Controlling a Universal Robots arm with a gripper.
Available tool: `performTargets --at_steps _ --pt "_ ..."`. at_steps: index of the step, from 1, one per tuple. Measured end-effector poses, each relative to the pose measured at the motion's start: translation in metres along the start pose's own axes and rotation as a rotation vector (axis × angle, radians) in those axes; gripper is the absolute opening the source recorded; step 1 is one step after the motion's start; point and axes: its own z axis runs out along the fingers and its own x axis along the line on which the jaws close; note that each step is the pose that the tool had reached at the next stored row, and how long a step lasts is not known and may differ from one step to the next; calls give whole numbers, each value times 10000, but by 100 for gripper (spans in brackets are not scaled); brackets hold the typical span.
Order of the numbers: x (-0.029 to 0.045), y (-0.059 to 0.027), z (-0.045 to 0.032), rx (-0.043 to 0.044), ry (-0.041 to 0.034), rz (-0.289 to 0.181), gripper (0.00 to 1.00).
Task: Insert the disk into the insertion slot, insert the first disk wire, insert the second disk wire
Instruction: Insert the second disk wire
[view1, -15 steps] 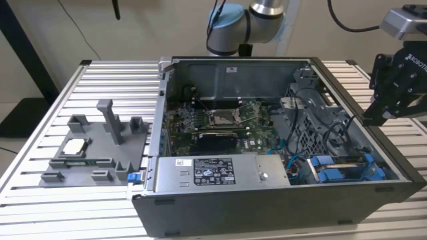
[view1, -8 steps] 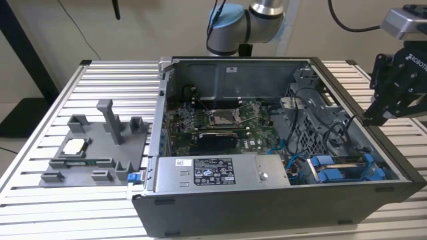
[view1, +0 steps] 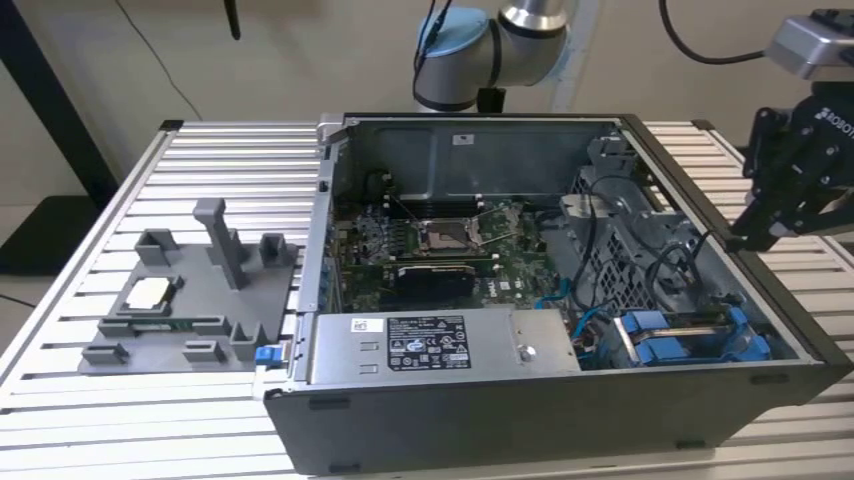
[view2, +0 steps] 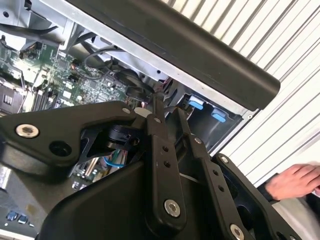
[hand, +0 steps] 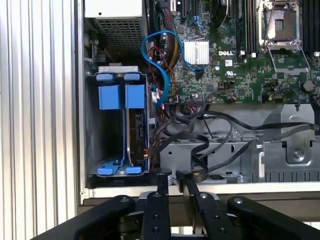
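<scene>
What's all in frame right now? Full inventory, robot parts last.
table: one, silver, slatted, under everything
PC case: one, dark grey, open, on the table
fixture tray: one, grey, at the exterior view's left of the case
power supply: one, silver, labelled, inside the case
motherboard: one, green, case floor
insertion slot: one, grey metal bay, case corner
blue carriers: two, side by side in the slot
disk: one, dark edge, in the carrier nearer the motherboard
blue cable: one, looped over the motherboard
black cables: several, beside the slot
hand: one, a person's, outside the case
arm: one, grey-blue, behind the case
gripper: one, black, just outside the case wall
</scene>
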Motion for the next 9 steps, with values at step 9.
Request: performTargets --at_steps 9 --pt "-2 -32 41 -206 -42 5 27"
